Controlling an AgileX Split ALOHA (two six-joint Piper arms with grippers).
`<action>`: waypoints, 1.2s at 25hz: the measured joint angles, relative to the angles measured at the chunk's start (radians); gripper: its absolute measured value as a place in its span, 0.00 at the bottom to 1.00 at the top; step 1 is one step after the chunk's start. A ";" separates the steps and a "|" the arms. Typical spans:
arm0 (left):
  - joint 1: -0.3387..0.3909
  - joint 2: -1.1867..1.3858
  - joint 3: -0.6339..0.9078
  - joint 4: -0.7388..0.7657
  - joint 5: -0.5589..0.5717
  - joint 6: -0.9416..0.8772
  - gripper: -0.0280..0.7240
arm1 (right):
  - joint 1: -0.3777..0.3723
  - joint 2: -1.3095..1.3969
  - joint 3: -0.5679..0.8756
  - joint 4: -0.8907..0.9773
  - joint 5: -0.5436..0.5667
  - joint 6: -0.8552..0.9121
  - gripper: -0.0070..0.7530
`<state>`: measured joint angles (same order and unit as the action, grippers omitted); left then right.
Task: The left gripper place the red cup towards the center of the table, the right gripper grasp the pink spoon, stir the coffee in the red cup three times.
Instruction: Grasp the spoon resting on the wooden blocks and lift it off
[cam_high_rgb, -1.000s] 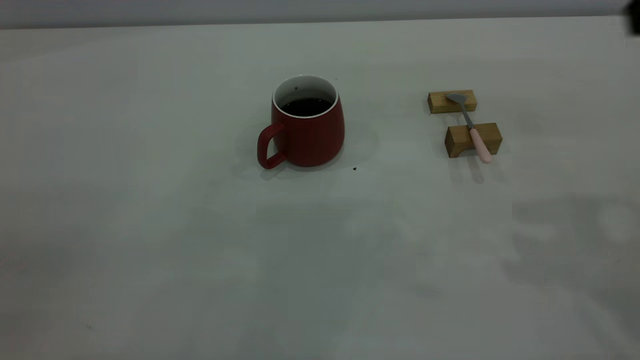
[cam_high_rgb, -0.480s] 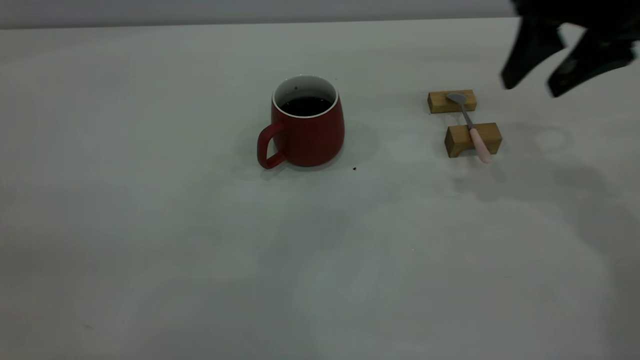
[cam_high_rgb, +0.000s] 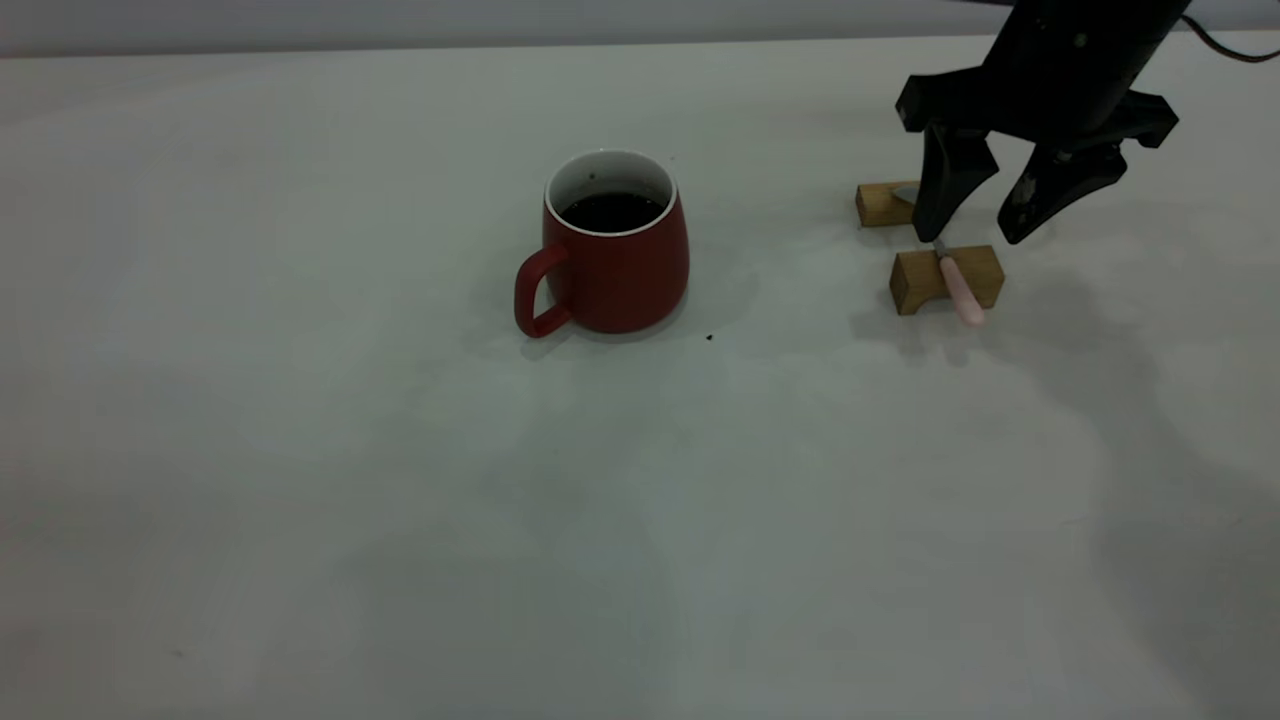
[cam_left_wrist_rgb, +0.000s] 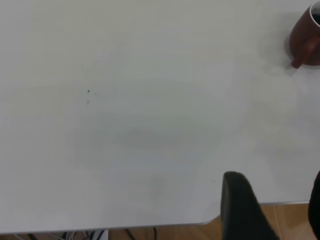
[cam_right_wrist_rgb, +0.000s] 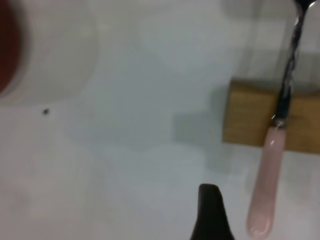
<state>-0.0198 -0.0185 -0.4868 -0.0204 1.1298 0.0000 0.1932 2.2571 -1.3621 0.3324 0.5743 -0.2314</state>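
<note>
One red cup (cam_high_rgb: 614, 250) holding coffee (cam_high_rgb: 611, 211) stands on the table (cam_high_rgb: 400, 480). There are two wooden blocks (cam_high_rgb: 944, 279), and one pink spoon (cam_high_rgb: 958, 287) lies across them. One gripper, the right gripper (cam_high_rgb: 978, 238), shows in the exterior view. A single dark speck (cam_high_rgb: 709, 338), perhaps a crumb, lies near the cup.

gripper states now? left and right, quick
Left gripper: parked at the table edge far from the red cup, holding nothing, part open.
Right gripper: open, above the pink spoon, holding nothing.
</note>
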 joint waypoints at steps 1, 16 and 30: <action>0.000 0.000 0.000 0.000 0.000 0.000 0.58 | 0.000 0.012 -0.011 -0.016 0.000 0.016 0.79; 0.000 0.000 0.000 0.001 0.000 0.000 0.58 | 0.000 0.147 -0.037 -0.049 -0.017 0.055 0.79; 0.000 0.000 0.000 0.001 0.000 0.000 0.58 | -0.001 0.168 -0.038 -0.112 -0.026 0.059 0.16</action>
<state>-0.0198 -0.0185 -0.4868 -0.0197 1.1298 0.0000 0.1923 2.4247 -1.3998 0.2208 0.5487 -0.1726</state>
